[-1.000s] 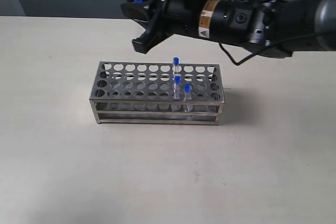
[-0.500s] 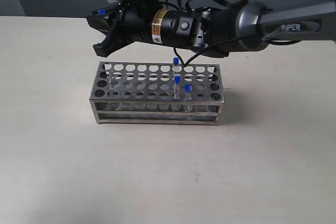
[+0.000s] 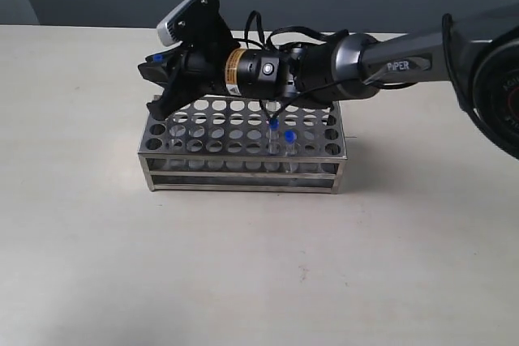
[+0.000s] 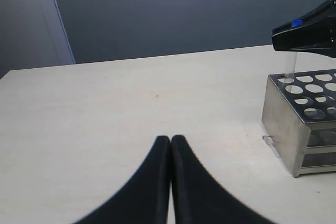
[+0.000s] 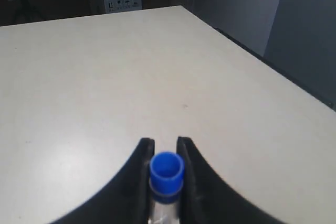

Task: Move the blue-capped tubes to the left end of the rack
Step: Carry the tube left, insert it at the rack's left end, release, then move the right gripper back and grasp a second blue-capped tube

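Three blue-capped tubes [image 3: 274, 126] stand in the rack [image 3: 243, 169] beneath your arm [image 3: 357, 58]; right end effector [image 5: 165, 148] clamps a fourth tube [image 5: 167, 170], left end effector [image 4: 171, 140] pressed together.

Black right claw [image 3: 154, 87], grey arm [image 3: 365, 58] lettered PIPER, yellow label [image 3: 234, 70], cables [image 3: 276, 34]

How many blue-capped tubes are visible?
3 blue-capped tubes. One is in the right claw over the rack at its left end; two stand in holes right of its middle. The arm may hide more.
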